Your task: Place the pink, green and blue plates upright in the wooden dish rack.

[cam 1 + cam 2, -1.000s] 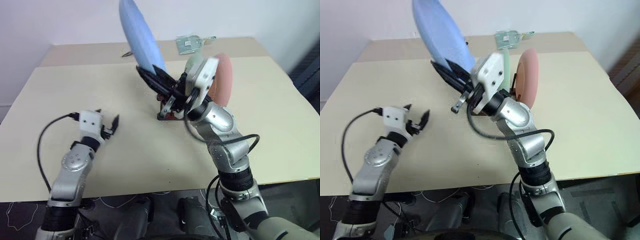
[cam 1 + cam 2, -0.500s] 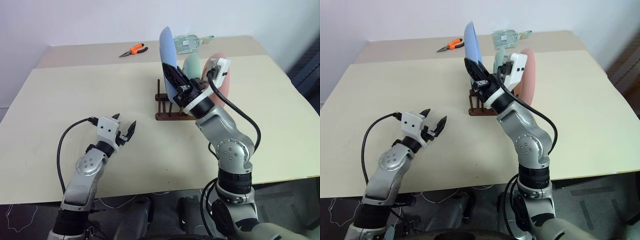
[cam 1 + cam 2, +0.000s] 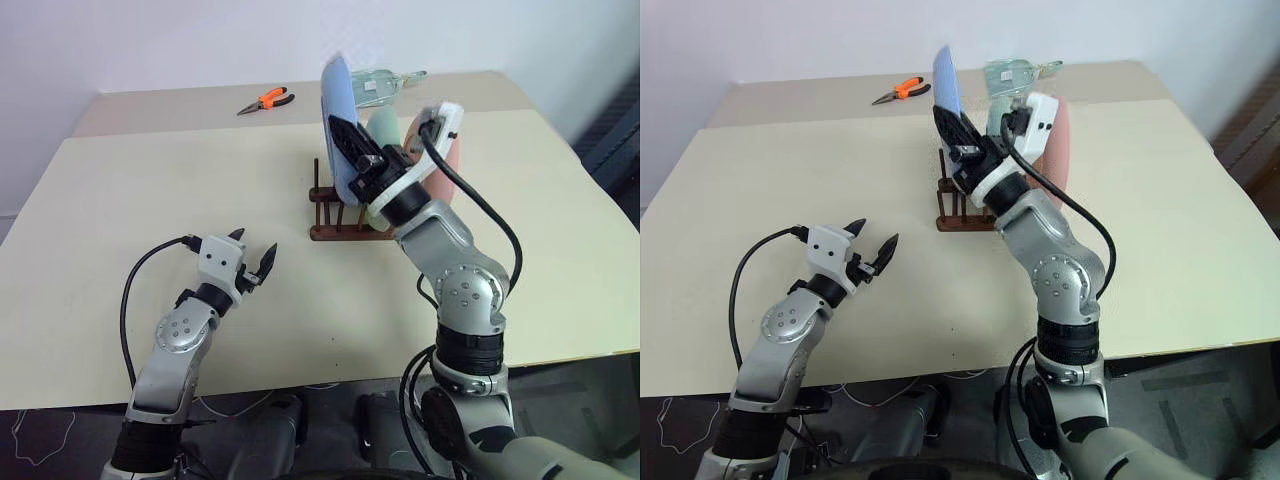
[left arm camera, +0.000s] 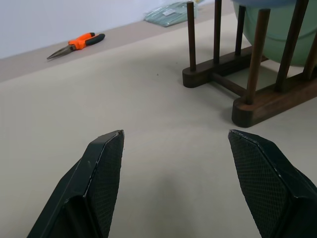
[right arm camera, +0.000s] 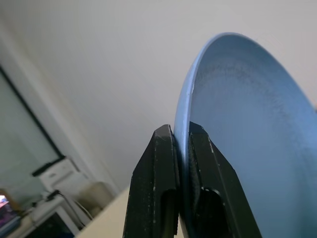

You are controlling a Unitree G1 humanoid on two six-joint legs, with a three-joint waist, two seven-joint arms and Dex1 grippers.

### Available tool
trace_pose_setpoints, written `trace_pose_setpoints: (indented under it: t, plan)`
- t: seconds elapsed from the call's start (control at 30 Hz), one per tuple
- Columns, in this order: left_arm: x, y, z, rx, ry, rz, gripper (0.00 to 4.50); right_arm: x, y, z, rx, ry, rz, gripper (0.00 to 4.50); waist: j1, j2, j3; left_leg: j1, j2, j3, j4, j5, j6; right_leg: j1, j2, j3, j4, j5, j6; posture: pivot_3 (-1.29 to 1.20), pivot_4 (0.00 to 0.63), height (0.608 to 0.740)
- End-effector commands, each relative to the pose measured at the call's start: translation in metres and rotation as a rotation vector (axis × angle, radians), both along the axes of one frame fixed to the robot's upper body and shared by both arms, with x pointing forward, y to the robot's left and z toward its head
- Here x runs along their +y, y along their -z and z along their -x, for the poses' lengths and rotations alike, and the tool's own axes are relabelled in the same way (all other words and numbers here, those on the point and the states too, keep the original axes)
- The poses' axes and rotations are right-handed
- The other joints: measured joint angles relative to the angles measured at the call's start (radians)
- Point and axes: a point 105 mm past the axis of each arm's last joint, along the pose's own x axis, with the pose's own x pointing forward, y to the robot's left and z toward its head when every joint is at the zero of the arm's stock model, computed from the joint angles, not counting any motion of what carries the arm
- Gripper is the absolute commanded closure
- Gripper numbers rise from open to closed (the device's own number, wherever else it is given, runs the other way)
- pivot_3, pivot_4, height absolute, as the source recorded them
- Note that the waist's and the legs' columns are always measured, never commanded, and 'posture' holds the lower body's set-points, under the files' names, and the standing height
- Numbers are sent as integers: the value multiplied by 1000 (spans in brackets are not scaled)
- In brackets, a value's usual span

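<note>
The blue plate (image 3: 337, 110) stands nearly upright and edge-on over the left end of the wooden dish rack (image 3: 333, 232). My right gripper (image 3: 349, 143) is shut on its rim, as the right wrist view shows with both fingers (image 5: 158, 163) pinching the blue plate (image 5: 242, 148). Its lower edge is still up near the peg tops, above the rails. The green plate (image 3: 384, 128) stands in the rack, and the pink plate (image 3: 448, 160) stands to the right of it, partly hidden by my right wrist. My left gripper (image 3: 252, 253) is open above the table, left of the rack (image 4: 257, 101).
Orange-handled pliers (image 3: 265, 100) lie on the far table part, to the left. A clear plastic packet (image 3: 385, 84) lies behind the rack. The beige table (image 3: 150, 180) is bare on the left and in front.
My right gripper has rolled the blue plate from a high, leftward tilt to nearly upright and brought it down over the rack. The left gripper has edged right, staying open.
</note>
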Motion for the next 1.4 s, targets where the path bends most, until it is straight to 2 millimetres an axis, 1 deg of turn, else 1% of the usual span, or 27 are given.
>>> trace_pose_setpoints:
  t: [0.03, 0.13, 0.23, 0.4, 0.5, 0.57, 0.63, 0.67, 0.73, 0.83, 1.0, 1.1, 1.17, 1.2, 1.23, 1.33, 1.4]
  plan:
    - [-5, -13, 3, -55, 23, -4, 1076, -1, -24, 13, -78, -27, -64, 4500, 0, 0, 0, 0, 0, 0, 0, 0, 0, 0, 0, 0, 0, 0, 0, 0, 150, 729]
    - [-5, -13, 2, -55, 26, -5, 1076, 0, -22, 13, -50, -35, -76, 4500, 0, 0, 0, 0, 0, 0, 0, 0, 0, 0, 0, 0, 0, 0, 0, 0, 150, 729]
    - [-7, -13, 2, -55, 31, -4, 1076, 2, -5, 2, 65, -22, -94, 4500, 0, 0, 0, 0, 0, 0, 0, 0, 0, 0, 0, 0, 0, 0, 0, 0, 150, 729]
    - [-9, -12, 4, -53, 44, -7, 1076, 1, 14, -11, 184, 16, -103, 4500, 0, 0, 0, 0, 0, 0, 0, 0, 0, 0, 0, 0, 0, 0, 0, 0, 150, 729]
    - [-10, -12, 4, -53, 51, -7, 1076, 2, 22, -20, 231, 46, -80, 4500, 0, 0, 0, 0, 0, 0, 0, 0, 0, 0, 0, 0, 0, 0, 0, 0, 150, 729]
    - [-11, -13, 5, -52, 59, -4, 1076, 3, 23, -24, 237, 54, -67, 4500, 0, 0, 0, 0, 0, 0, 0, 0, 0, 0, 0, 0, 0, 0, 0, 0, 150, 729]
    - [-12, -13, 5, -52, 64, -1, 1025, 3, 23, -27, 234, 59, -51, 3783, 0, 0, 0, 0, 0, 0, 0, 0, 0, 0, 0, 0, 0, 0, 0, 0, 150, 729]
    - [-13, -13, 5, -52, 67, -1, 1025, 4, 21, -28, 223, 63, -36, 3497, 0, 0, 0, 0, 0, 0, 0, 0, 0, 0, 0, 0, 0, 0, 0, 0, 150, 729]
    - [-14, -13, 6, -51, 70, -1, 1025, 5, 19, -29, 201, 71, -10, 2539, 0, 0, 0, 0, 0, 0, 0, 0, 0, 0, 0, 0, 0, 0, 0, 0, 150, 729]
    - [-14, -13, 7, -51, 73, 0, 1025, 6, 10, -29, 109, 110, 82, 1120, 0, 1, 0, 0, 0, 0, 0, 0, 0, 0, 0, 0, 0, 0, 0, 0, 150, 729]
    - [-17, -12, 7, -50, 76, 3, 1025, 10, -10, -21, -89, 138, 213, 1120, -1, 1, 0, 0, 0, 0, 0, 0, 0, 0, 0, 0, 0, 0, 0, 0, 150, 729]
    - [-17, -12, 7, -49, 77, 4, 1025, 12, -30, -7, -308, 168, 339, 1120, 0, 1, 0, 0, 0, 0, 0, 0, 0, 0, 0, 0, 0, 0, 0, 0, 150, 729]
    - [-18, -12, 7, -50, 77, 2, 1025, 0, -46, -1, -457, 251, 411, 1120, 2, 1, 0, 0, 0, 0, 0, 0, 0, 0, 0, -1, 0, 0, 0, 0, 150, 729]
    - [-17, -12, 6, -50, 76, 0, 1025, -9, -51, -1, -497, 282, 428, 1120, 3, 0, 0, 0, 0, 0, 0, 0, 0, 0, 0, -1, -1, 0, 0, 0, 150, 729]
    - [-17, -12, 6, -51, 72, -2, 1025, -25, -57, -2, -537, 346, 462, 1120, 4, 0, 0, 0, 0, 0, 0, 0, 0, 0, 0, -1, -1, 0, 0, 0, 150, 729]
    - [-10, -11, 4, -50, 57, -16, 1025, -88, -65, -13, -545, 532, 566, 1120, 17, 0, 0, 0, -1, 0, 0, 0, 0, 2, -1, -1, -3, 0, 0, 0, 150, 729]
    - [-5, -9, 1, -48, 41, -29, 1025, -131, -61, -18, -493, 632, 623, 1120, 26, 0, 0, -1, -1, 1, 0, 0, 1, 2, -1, -1, -4, 0, 0, 0, 150, 729]
